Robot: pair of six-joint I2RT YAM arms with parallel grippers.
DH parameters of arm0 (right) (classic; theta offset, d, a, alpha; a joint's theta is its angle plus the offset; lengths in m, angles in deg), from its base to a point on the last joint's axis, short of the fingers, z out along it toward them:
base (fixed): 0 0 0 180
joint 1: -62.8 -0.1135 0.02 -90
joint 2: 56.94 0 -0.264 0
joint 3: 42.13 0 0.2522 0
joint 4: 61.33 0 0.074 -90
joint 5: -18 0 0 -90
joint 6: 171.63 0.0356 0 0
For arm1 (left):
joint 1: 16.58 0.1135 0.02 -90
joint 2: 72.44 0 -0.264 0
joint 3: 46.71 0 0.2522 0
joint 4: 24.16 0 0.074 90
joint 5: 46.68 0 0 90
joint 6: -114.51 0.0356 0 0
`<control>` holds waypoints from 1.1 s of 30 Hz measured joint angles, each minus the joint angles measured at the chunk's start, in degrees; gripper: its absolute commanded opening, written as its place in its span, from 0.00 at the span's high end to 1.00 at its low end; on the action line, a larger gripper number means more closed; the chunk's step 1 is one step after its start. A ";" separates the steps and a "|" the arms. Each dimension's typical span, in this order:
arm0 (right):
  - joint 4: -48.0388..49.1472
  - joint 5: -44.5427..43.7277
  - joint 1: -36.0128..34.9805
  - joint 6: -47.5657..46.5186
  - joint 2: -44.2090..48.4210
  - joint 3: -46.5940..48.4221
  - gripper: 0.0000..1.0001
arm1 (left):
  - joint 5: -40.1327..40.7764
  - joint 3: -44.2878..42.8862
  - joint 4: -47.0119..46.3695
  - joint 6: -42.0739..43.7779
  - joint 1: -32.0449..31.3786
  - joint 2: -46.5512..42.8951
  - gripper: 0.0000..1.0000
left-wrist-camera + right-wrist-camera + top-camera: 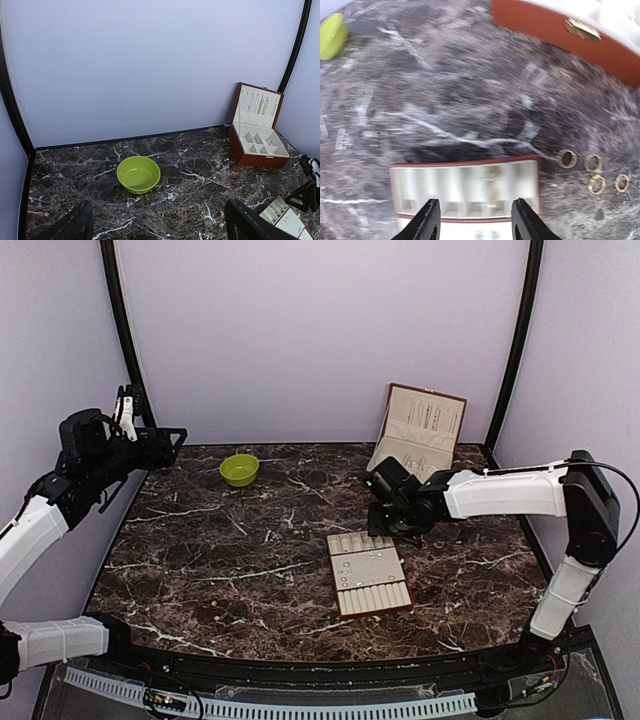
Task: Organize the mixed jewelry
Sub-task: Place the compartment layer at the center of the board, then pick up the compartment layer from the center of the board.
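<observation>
The mixed jewelry shows partly. Several small rings (pixel 593 163) lie loose on the marble just right of the beige slotted tray (pixel 465 163). Thin pieces (pixel 487 205) rest in the tray's slots, and tiny studs (pixel 345 570) dot its flat middle. My right gripper (pixel 476 221) hovers over the tray's far end (pixel 360 538), open, with nothing between its fingers. The right wrist view is motion-blurred. My left gripper (pixel 157 227) is raised at the far left (pixel 150 445), open and empty, facing the lime-green bowl (pixel 138 174).
An open brown jewelry box (pixel 420 435) with chains hung in its lid stands at the back right, compartments (pixel 260 142) showing. The green bowl (pixel 239 470) sits at the back centre-left. Black frame posts and lilac walls enclose the dark marble table.
</observation>
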 measured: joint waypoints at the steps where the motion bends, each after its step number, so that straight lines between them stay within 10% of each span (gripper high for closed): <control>1: 0.04 0.37 1.11 -0.13 0.02 -1.46 0.52 | 0.00 0.07 0.00 0.02 0.00 0.00 0.07; 33: 4.44 3.17 7.19 -2.49 -7.21 -5.11 0.82 | 0.04 0.15 0.00 0.00 0.00 0.35 0.07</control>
